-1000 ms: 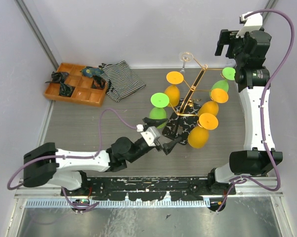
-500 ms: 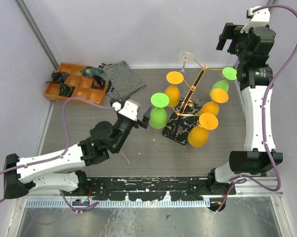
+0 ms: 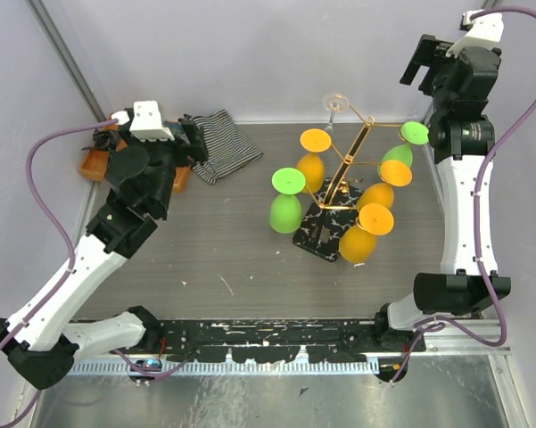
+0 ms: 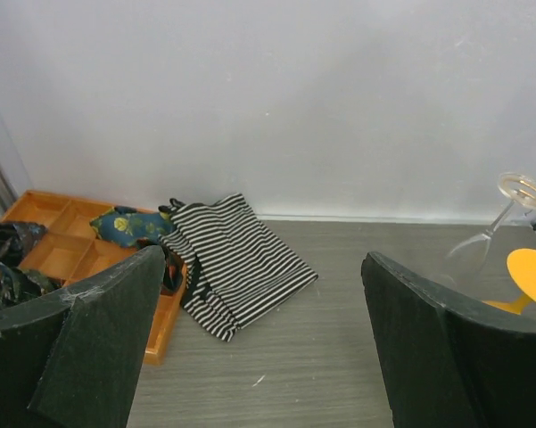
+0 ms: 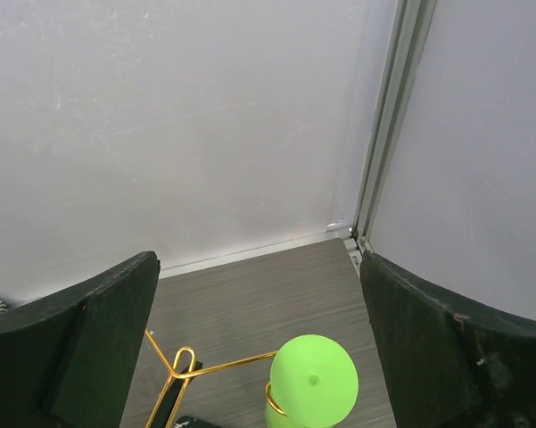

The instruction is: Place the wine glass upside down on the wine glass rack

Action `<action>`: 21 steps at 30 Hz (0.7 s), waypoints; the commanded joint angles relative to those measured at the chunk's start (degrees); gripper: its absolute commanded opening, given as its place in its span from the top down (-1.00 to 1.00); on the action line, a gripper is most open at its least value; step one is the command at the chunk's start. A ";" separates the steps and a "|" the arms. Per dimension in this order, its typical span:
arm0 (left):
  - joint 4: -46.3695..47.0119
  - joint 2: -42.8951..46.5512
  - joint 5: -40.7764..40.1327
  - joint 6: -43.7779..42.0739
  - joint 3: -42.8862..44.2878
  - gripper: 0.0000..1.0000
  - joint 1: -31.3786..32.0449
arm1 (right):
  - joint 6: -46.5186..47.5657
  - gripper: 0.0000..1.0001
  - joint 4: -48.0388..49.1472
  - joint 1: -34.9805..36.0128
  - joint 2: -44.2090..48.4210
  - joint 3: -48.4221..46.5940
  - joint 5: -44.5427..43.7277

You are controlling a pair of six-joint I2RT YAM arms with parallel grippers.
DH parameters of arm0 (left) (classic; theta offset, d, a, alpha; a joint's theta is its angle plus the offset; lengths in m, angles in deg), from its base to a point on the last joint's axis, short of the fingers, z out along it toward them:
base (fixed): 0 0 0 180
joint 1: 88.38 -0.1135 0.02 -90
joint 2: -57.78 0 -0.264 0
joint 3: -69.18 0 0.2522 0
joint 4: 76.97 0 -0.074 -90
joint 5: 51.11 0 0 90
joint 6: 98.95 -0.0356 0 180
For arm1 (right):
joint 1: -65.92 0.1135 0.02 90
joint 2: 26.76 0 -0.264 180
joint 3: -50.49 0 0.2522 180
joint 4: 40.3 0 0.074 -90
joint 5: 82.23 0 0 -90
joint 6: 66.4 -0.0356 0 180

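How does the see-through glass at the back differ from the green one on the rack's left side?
The clear glass is transparent; the green glass is opaque. The clear glass is at the wine glass rack's far end; the green glass is on its near-left side. Both are foot-up.

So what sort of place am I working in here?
Likely a lab test booth, not a home: plain white walls on metal posts, a small table, and staged props like the wine glass rack.

White/blk arms (image 3: 67, 281), purple cables (image 3: 71, 131), prob. black fingers (image 4: 89, 348).
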 commanded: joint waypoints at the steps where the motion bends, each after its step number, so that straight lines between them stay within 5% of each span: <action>1: -8.25 -1.56 5.71 7.54 2.42 -0.96 -2.43 | -1.65 -1.00 6.84 0.34 4.83 -0.07 -3.04; 11: -8.31 -1.36 6.91 10.28 1.30 -0.96 -2.45 | 1.03 -1.00 8.59 3.28 5.89 0.90 -12.52; 21: -8.81 -0.98 6.85 10.31 1.07 -0.96 -2.44 | 2.35 -1.00 8.61 5.15 5.43 0.91 -12.52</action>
